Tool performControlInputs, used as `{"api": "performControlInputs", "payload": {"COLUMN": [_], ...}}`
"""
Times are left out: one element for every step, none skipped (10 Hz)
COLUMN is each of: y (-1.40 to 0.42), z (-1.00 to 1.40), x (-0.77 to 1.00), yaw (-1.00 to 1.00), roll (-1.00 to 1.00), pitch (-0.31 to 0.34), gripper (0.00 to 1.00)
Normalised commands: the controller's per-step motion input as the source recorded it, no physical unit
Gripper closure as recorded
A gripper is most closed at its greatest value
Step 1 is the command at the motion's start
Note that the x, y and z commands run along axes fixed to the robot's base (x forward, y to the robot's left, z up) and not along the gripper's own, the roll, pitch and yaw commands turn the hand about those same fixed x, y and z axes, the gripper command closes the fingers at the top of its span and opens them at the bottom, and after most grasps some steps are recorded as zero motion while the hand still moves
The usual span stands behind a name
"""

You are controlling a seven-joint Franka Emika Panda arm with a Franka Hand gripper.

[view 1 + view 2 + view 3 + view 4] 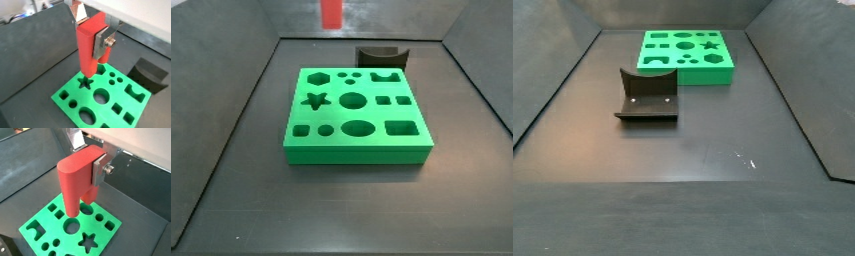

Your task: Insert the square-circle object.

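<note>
My gripper (pixel 92 52) is shut on a long red piece (pixel 89 47) with a rounded side and a two-pronged lower end. I take it for the square-circle object. One silver finger plate (pixel 102 44) presses on its side; the other finger is hidden behind it. Both also show in a wrist view: the gripper (pixel 83 178) and the piece (pixel 75 183). The piece hangs upright, well above the green board (pixel 133 107), (pixel 47 213), (pixel 358 152), (pixel 687 75). In a side view only its lower end (pixel 331 12) shows. The board's U-shaped hole (pixel 384 77), (pixel 135 91) is empty.
The dark fixture (pixel 381 55), (pixel 647 97), (pixel 152 75) stands on the floor just beside the board. The board has several other shaped holes, among them a star (pixel 317 100). Sloped dark walls (pixel 238 130) close in the floor on all sides.
</note>
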Motion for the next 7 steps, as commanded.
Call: {"api": "performControlInputs", "payload": {"y": [-0.14, -0.35, -0.41, -0.42, -0.24, -0.09, 0.00], "z": [-0.55, -0.08, 0.00, 0.13, 0.00, -0.60, -0.77], "x": [-0.07, 0.00, 0.00, 0.00, 0.00, -0.03, 0.00], "yaw": [-0.87, -0.54, -0.38, -0.29, -0.55, -0.92, -1.00], "roll": [-0.06, -0.25, -0.37, -0.46, -0.37, -0.04, 0.00], "pitch": [-0.097, -0.059, -0.004, 0.000, -0.134, -0.063, 0.000], "gripper": [1.00, 1.00, 1.00, 1.00, 1.00, 1.00, 1.00]}}
